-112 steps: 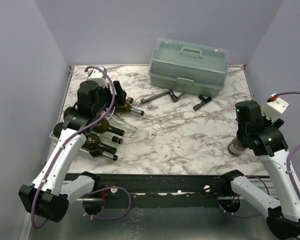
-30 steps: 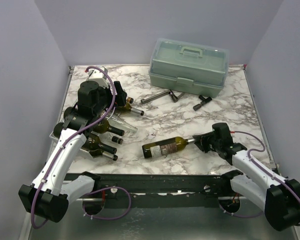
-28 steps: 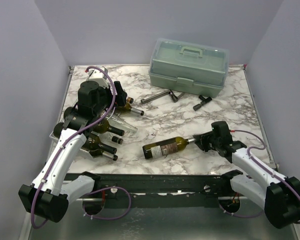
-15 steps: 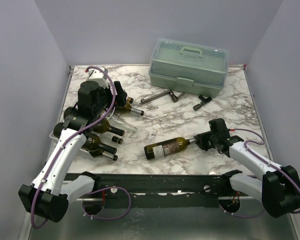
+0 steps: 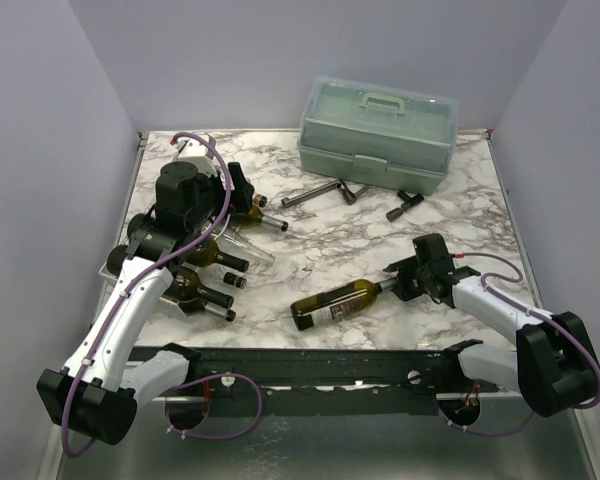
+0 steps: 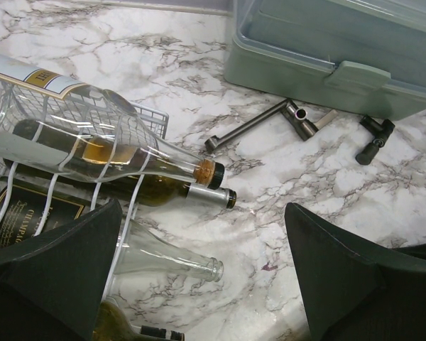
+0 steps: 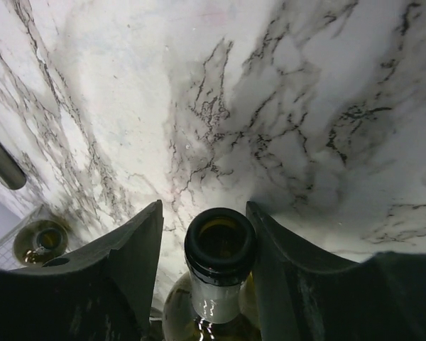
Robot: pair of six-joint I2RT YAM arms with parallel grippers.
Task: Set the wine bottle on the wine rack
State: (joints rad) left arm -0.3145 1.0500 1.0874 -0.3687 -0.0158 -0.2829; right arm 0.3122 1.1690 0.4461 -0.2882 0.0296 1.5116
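Observation:
The wine bottle (image 5: 335, 303), dark green with a pale label, lies on its side on the marble near the front edge, neck pointing right. My right gripper (image 5: 400, 284) is low at that neck. In the right wrist view the bottle's open mouth (image 7: 220, 245) sits between the fingers of the right gripper (image 7: 204, 207), with a gap on the left side, so the jaws are slightly open. The white wire wine rack (image 5: 112, 266) at the far left holds several bottles. My left gripper (image 5: 240, 190) hovers wide open over the rack's (image 6: 148, 117) right end, holding nothing.
A pale green toolbox (image 5: 377, 132) stands at the back. Metal tool pieces (image 5: 315, 193) and a dark fitting (image 5: 404, 203) lie in front of it. A clear empty bottle (image 6: 163, 263) lies under the left gripper, by the rack's edge.
The right jaws are closing on the bottle neck. The bottle's base has swung toward the front edge, and the right gripper has moved down and well to the left. The left arm is still.

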